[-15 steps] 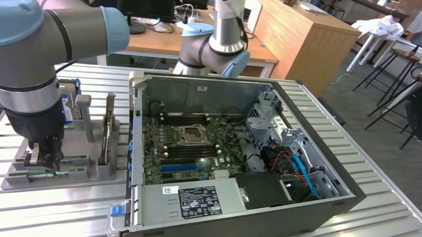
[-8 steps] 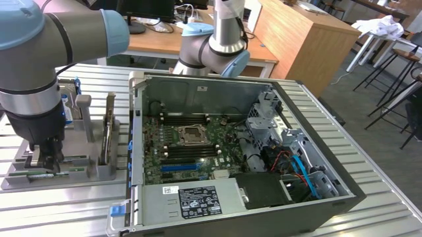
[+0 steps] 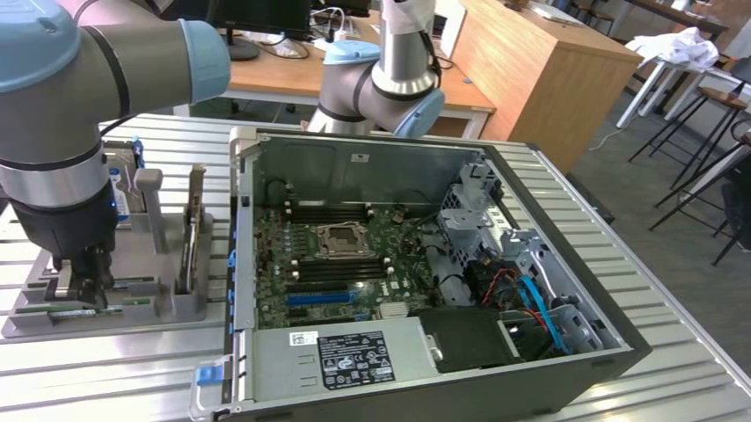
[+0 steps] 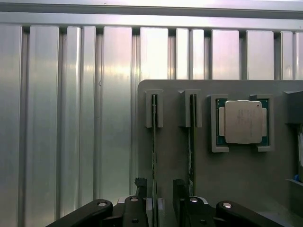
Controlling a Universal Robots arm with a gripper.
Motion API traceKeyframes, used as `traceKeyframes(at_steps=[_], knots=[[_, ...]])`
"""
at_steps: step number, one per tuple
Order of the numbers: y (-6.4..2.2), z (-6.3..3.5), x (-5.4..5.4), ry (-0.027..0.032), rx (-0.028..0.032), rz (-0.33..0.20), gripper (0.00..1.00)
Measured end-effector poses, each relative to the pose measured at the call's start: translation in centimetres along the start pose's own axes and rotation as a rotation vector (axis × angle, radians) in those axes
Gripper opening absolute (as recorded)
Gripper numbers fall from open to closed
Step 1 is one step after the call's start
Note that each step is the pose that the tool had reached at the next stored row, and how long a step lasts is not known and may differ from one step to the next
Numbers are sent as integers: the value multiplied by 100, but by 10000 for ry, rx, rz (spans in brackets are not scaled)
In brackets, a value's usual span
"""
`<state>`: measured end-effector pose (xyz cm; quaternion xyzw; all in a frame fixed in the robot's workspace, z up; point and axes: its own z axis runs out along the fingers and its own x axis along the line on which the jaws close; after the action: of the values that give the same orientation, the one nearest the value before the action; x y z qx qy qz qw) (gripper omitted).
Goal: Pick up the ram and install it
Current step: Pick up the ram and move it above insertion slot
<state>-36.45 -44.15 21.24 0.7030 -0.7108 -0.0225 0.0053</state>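
Note:
Two ram sticks stand on edge in slots of the grey fixture plate (image 4: 227, 189). In the wrist view my gripper (image 4: 160, 204) is open, and its dark fingers (image 4: 140, 196) straddle one ram stick (image 4: 154, 142) without touching it. The second ram stick (image 4: 191, 142) runs just outside the other finger. In the exterior view the gripper (image 3: 84, 283) hangs low over the fixture (image 3: 176, 303) at the exterior view's left, right above the green ram (image 3: 73, 312). The open computer case (image 3: 270, 154) lies to the exterior view's right of it, with its motherboard (image 3: 340, 264) exposed.
A square silver processor (image 4: 243, 122) sits in a pocket of the fixture beside the sticks. Upright parts (image 3: 192, 229) stand in the fixture near the case wall. The power supply (image 3: 340, 356) and drive cage (image 3: 476, 207) fill the case's edges. The table is ribbed metal (image 4: 71, 118).

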Motion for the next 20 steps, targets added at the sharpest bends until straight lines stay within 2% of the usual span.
traceKeyframes(at_steps=[20], knots=[[-33,12,0,2,-1,-77,36]])
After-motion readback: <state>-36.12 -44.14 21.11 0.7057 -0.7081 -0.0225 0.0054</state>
